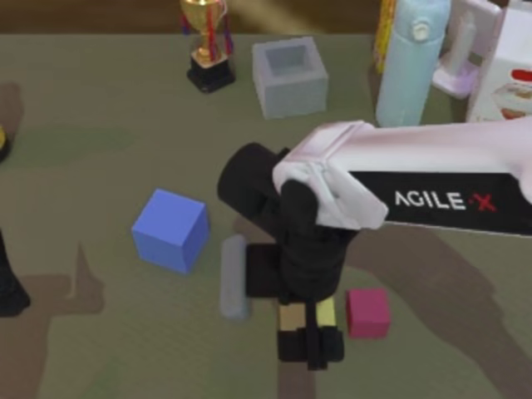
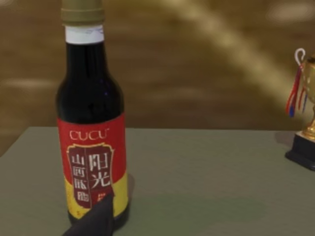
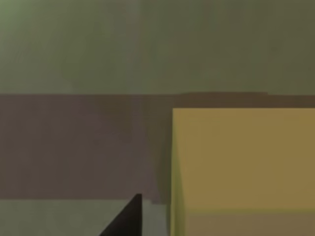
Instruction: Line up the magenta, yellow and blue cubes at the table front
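Three matte cubes lie on the olive table (image 1: 100, 108): a blue cube (image 1: 170, 230) left of centre, a magenta cube (image 1: 367, 312) at lower centre-right, and a yellow cube (image 1: 307, 316) just left of it, mostly hidden under the right gripper (image 1: 309, 332); whether that gripper grasps it I cannot tell. The left arm (image 1: 8, 283) sits cut off at the left edge.

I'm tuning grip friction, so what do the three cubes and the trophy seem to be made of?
The blue cube, magenta cube and yellow cube look like flat-coloured matte solids, maybe plastic or painted wood; no gloss or grain shows. The trophy has a shiny gold cup, likely metal or metallised plastic, on a black base.
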Available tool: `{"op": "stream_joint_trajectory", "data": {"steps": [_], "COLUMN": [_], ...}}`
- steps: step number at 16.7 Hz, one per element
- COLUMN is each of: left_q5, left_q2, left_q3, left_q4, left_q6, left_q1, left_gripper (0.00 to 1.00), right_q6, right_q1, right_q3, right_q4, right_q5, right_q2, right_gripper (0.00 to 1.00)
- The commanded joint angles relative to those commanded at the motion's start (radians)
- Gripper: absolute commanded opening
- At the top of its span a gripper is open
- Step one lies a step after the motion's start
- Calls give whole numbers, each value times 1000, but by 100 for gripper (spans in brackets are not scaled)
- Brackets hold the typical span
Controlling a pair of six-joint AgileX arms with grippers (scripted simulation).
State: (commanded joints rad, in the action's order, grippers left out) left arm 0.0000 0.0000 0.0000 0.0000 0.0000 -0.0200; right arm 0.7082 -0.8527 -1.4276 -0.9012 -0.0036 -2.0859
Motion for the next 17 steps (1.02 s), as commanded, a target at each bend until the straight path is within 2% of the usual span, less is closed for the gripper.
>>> {"op": "stream_joint_trajectory", "data": {"steps": [10,17], "left_q5": [0,0], "left_q2": [0,0], "left_q3": [0,0], "left_q4": [0,0], "left_q6": [0,0], "left_q1": [0,0], "left_gripper": [100,100], "right_q6": [2,4], "right_q1": [-1,-5], "right_q3": [-15,-163], "right_q4": [-18,-243], "right_q5": [0,-1], "right_q2": [5,78], "right_gripper": [100,100]}}
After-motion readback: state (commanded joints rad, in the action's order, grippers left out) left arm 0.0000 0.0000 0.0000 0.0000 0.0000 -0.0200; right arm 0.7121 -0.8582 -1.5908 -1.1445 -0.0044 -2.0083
